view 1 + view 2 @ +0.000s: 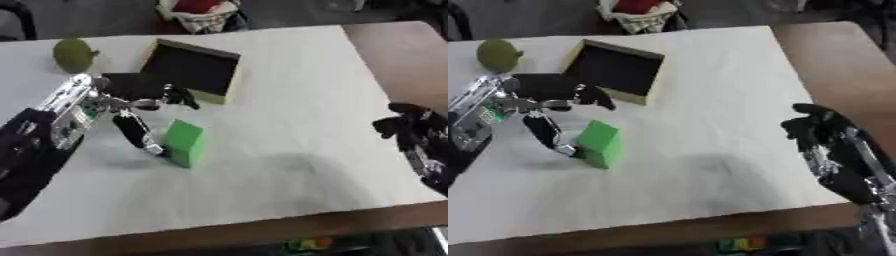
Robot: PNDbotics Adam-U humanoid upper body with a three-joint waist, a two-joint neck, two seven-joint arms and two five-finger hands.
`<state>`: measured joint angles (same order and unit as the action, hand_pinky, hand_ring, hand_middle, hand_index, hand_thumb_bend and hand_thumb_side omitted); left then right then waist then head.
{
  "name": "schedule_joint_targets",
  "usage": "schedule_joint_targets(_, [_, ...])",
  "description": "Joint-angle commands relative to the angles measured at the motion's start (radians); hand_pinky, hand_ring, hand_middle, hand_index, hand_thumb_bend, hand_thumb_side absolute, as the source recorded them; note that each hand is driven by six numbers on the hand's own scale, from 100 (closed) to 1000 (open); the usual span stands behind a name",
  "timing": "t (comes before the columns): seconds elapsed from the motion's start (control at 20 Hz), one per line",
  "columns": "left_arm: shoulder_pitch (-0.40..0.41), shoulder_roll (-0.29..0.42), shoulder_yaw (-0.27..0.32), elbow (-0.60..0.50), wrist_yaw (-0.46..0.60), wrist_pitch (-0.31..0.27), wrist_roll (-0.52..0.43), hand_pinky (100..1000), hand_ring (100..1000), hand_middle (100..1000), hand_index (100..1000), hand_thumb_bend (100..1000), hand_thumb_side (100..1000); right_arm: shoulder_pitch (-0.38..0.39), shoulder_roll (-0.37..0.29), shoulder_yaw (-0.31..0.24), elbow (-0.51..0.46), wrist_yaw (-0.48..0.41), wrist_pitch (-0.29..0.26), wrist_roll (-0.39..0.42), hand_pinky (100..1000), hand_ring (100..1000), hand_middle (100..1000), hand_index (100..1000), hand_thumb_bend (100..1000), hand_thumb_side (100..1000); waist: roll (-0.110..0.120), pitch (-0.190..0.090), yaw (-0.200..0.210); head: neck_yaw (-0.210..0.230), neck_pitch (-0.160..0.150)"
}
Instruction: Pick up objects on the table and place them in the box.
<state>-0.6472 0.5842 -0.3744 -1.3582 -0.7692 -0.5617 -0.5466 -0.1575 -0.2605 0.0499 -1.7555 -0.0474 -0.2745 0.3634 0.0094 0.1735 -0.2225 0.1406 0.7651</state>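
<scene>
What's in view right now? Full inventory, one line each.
green block: 1, bright green, middle-left of the table, at the left hand's fingertips
box: 1, black inside with yellowish walls, far-left part of the table, beyond the block
round object: 1, olive green, far-left corner area, left of the box
table: 1, white top with a brown edge showing at the near and right sides
bag-like thing: 1, pale with something red inside, on the floor past the far edge
left hand: 1, black and silver, fingers spread beside the green block, thumb toward the block
right hand: 1, black, idle at the right edge of the table, fingers relaxed
</scene>
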Motion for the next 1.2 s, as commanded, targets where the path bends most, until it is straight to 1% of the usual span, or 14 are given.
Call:
schedule_joint_targets(0.05, [-0.027, 0.0, 0.001, 0.015, -0.022, -0.085, -0.075, 812, 778, 817, 936, 541, 543, -0.008, -0.014, -0.002, -0.01, -0.006, -0.001, 0.005, 776, 746, 513, 844, 100, 470, -0.003, -0.013, -0.002, 0.004, 0.005])
schedule_joint_targets(0.25, [-0.028, -0.015, -0.001, 0.042, -0.032, -0.088, -0.073, 790, 744, 765, 923, 500, 529, -0.009, -0.013, -0.002, -0.01, -0.007, -0.001, 0.005, 776, 746, 513, 844, 100, 470, -0.002, -0.013, -0.003, 0.004, 0.005])
schedule_joint_targets(0.45, [-0.024, -0.019, 0.001, 0.049, -0.023, -0.082, -0.054, 759, 683, 669, 868, 420, 416, -0.008, -0.013, -0.002, -0.008, -0.006, -0.001, 0.005, 776, 747, 513, 844, 100, 470, -0.002, -0.013, -0.003, 0.004, 0.005])
schedule_joint_targets(0.5, [-0.023, -0.019, 0.001, 0.049, -0.022, -0.08, -0.049, 751, 669, 625, 838, 398, 381, -0.009, -0.013, -0.002, -0.008, -0.006, -0.001, 0.005, 776, 746, 513, 844, 100, 470, -0.001, -0.013, -0.003, 0.004, 0.005])
schedule_joint_targets(0.6, [-0.021, -0.015, 0.005, 0.046, -0.015, -0.076, -0.039, 729, 630, 566, 790, 361, 315, -0.009, -0.013, -0.002, -0.008, -0.006, -0.001, 0.006, 776, 746, 512, 844, 100, 470, -0.002, -0.013, -0.002, 0.003, 0.005])
schedule_joint_targets(0.7, [-0.02, -0.008, 0.012, 0.036, 0.002, -0.069, -0.028, 720, 613, 536, 762, 334, 283, -0.009, -0.013, -0.002, -0.007, -0.006, -0.001, 0.006, 776, 746, 512, 844, 100, 470, -0.002, -0.014, -0.002, 0.002, 0.005])
schedule_joint_targets(0.8, [-0.021, 0.005, 0.022, 0.017, 0.031, -0.061, -0.022, 714, 604, 523, 751, 311, 262, -0.009, -0.014, -0.003, -0.007, -0.006, -0.001, 0.005, 776, 746, 512, 843, 100, 470, -0.002, -0.014, -0.001, 0.0, 0.005])
schedule_joint_targets(0.9, [-0.027, 0.024, 0.032, -0.01, 0.07, -0.051, -0.026, 713, 602, 521, 750, 308, 255, -0.009, -0.014, -0.002, -0.007, -0.006, -0.002, 0.005, 776, 746, 512, 843, 100, 470, -0.002, -0.014, 0.0, 0.0, 0.005])
schedule_joint_targets(0.95, [-0.033, 0.035, 0.038, -0.024, 0.091, -0.044, -0.03, 713, 601, 519, 751, 306, 232, -0.009, -0.015, -0.002, -0.006, -0.006, -0.002, 0.006, 776, 746, 512, 843, 100, 470, -0.002, -0.014, 0.0, -0.001, 0.005])
schedule_joint_targets(1.1, [-0.063, 0.064, 0.061, -0.052, 0.138, -0.016, -0.034, 717, 604, 522, 757, 325, 199, -0.009, -0.015, -0.001, -0.006, -0.006, -0.002, 0.007, 776, 746, 512, 844, 100, 470, -0.003, -0.015, 0.0, -0.001, 0.005])
schedule_joint_targets(1.2, [-0.089, 0.071, 0.078, -0.042, 0.145, 0.006, -0.027, 719, 608, 525, 761, 345, 166, -0.009, -0.014, 0.001, -0.005, -0.007, -0.002, 0.009, 776, 746, 512, 844, 100, 470, -0.003, -0.015, -0.003, 0.0, 0.005])
